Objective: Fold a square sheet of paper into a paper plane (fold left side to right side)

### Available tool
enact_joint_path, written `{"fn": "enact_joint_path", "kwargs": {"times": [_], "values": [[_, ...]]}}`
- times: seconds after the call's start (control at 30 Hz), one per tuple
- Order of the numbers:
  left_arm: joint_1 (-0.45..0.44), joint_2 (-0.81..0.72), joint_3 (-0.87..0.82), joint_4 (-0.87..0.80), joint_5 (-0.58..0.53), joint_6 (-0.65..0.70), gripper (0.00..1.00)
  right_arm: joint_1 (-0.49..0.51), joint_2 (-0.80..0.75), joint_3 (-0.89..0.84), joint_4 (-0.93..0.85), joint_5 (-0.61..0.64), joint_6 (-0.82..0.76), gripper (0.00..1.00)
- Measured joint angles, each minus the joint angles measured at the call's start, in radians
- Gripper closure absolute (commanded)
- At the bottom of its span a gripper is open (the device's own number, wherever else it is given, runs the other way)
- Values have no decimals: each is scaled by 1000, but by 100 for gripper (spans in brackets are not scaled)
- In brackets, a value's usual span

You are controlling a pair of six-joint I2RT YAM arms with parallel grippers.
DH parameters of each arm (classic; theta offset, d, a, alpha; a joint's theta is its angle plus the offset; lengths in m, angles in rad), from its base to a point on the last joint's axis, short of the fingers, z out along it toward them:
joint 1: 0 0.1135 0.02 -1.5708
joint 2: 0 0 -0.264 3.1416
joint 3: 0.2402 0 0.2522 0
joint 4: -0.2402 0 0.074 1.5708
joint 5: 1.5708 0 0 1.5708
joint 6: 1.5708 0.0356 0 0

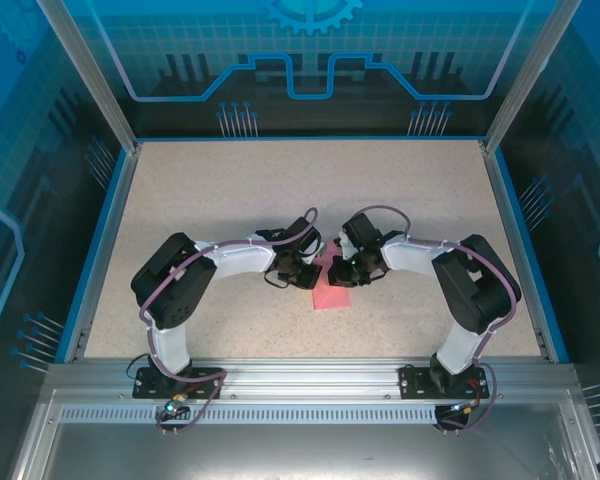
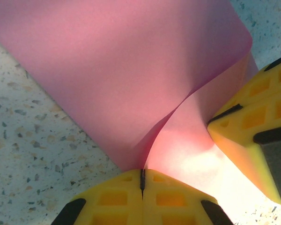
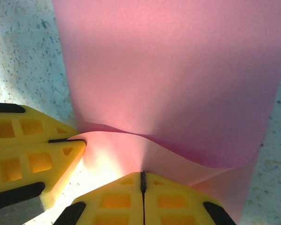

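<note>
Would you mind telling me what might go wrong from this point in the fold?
1. The square sheet of paper is bowed in a loose curl, not flat, so pressing down now could set a crooked crease.
2. Both pairs of jaws are shut on it close together; pulling apart might tear it, or they could collide.

Sheet of paper (image 1: 332,297) is laid flat on the table (image 1: 230,200), near mid-table. Its near part is raised and pinched between left gripper (image 1: 312,274) on the left and right gripper (image 1: 342,272) just beside, on the right.
</note>
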Motion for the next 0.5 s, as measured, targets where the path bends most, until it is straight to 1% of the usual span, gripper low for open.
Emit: {"fn": "enact_joint_path", "kwargs": {"times": [0.3,0.43,0.5], "values": [[-1,4,8,-9,-3,0,100,0,5,0,0,5,0,94],[-3,4,12,-16,-8,0,94,0,5,1,-5,8,0,94],[-4,4,13,-19,-11,-1,89,1,6,2,-7,10,-1,94]]}}
